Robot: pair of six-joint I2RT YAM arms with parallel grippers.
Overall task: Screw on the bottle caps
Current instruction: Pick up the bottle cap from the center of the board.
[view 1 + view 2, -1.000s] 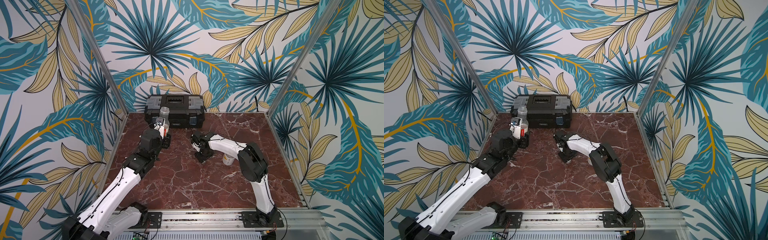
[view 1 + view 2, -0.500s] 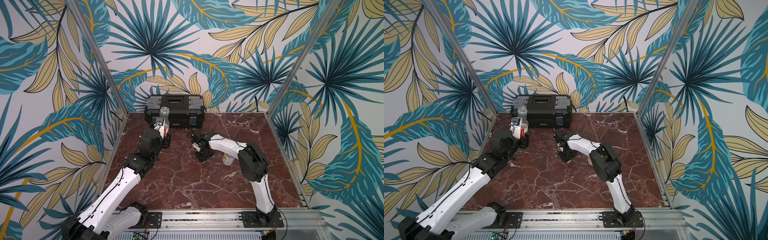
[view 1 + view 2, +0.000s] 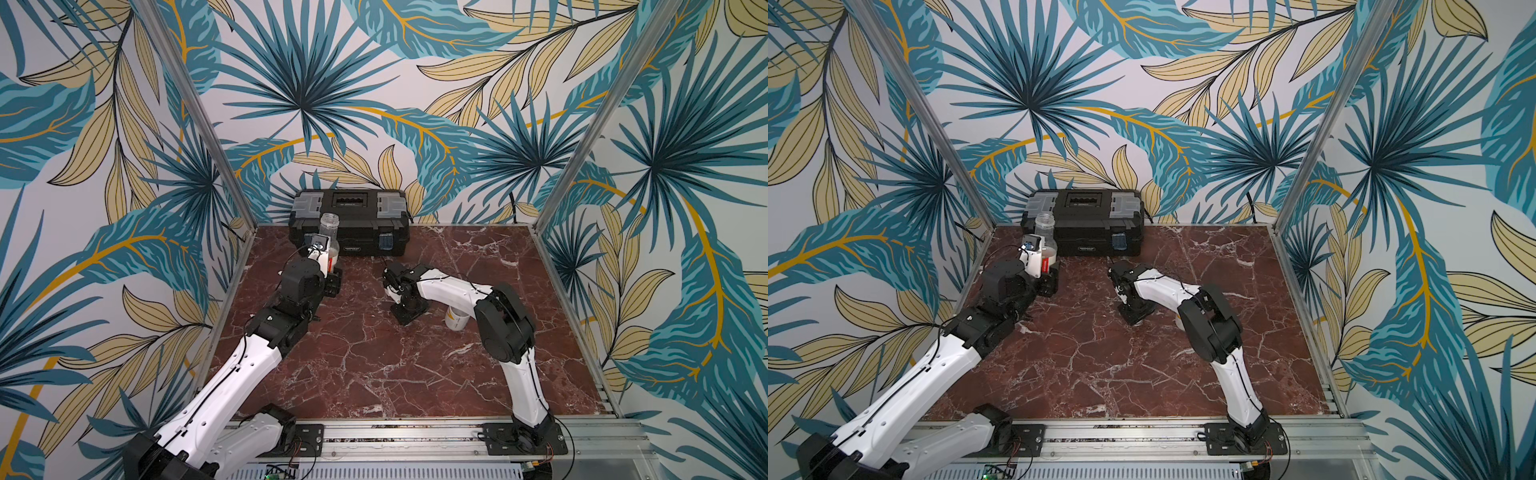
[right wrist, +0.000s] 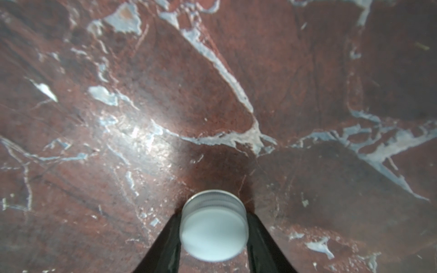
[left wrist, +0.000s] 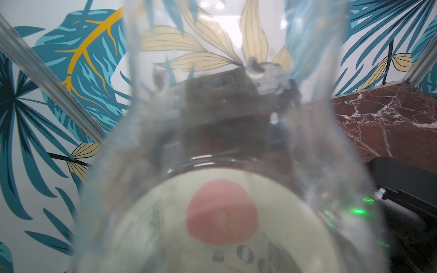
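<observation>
Right now the left tool pinches the red-marked bottle low on its body, holding it upright and uncapped just in front of the black toolbox. Down at the marble surface, the right tool is pressed against both sides of a white cap. Behind the right arm, the yellow-labelled bottle stands on the surface, well apart from the first, its upper part hidden by that arm.

Quantities on hand: bottle, two; cap, one in view; toolbox, one; robot arm, two; table, one.
</observation>
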